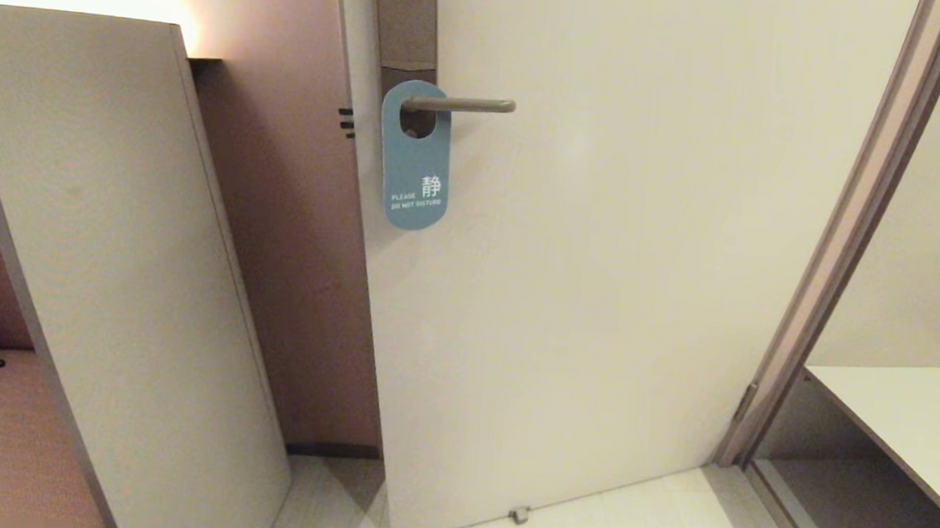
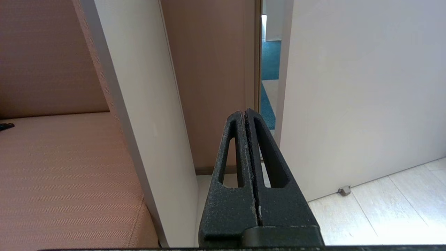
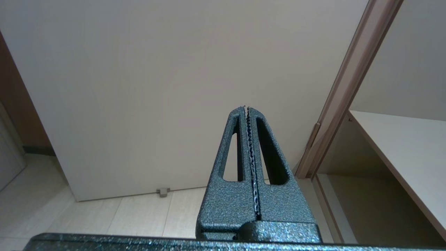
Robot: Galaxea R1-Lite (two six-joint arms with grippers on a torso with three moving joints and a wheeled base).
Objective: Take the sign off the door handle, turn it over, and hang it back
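A blue door sign (image 1: 415, 168) with white "PLEASE DO NOT DISTURB" lettering hangs by its hole on the grey lever handle (image 1: 466, 104) of the white door (image 1: 597, 303), at the top middle of the head view. Neither arm shows in the head view. My left gripper (image 2: 245, 112) is shut and empty, held low and pointing at the gap by the door's edge. My right gripper (image 3: 246, 108) is shut and empty, held low and pointing at the door's lower part. The sign does not show in either wrist view.
A tall white panel (image 1: 115, 278) leans at the left beside a brown padded bench (image 1: 2, 449). A door stop (image 1: 519, 514) sits at the door's foot. The door frame (image 1: 849, 236) and a white shelf (image 1: 904, 415) are at the right.
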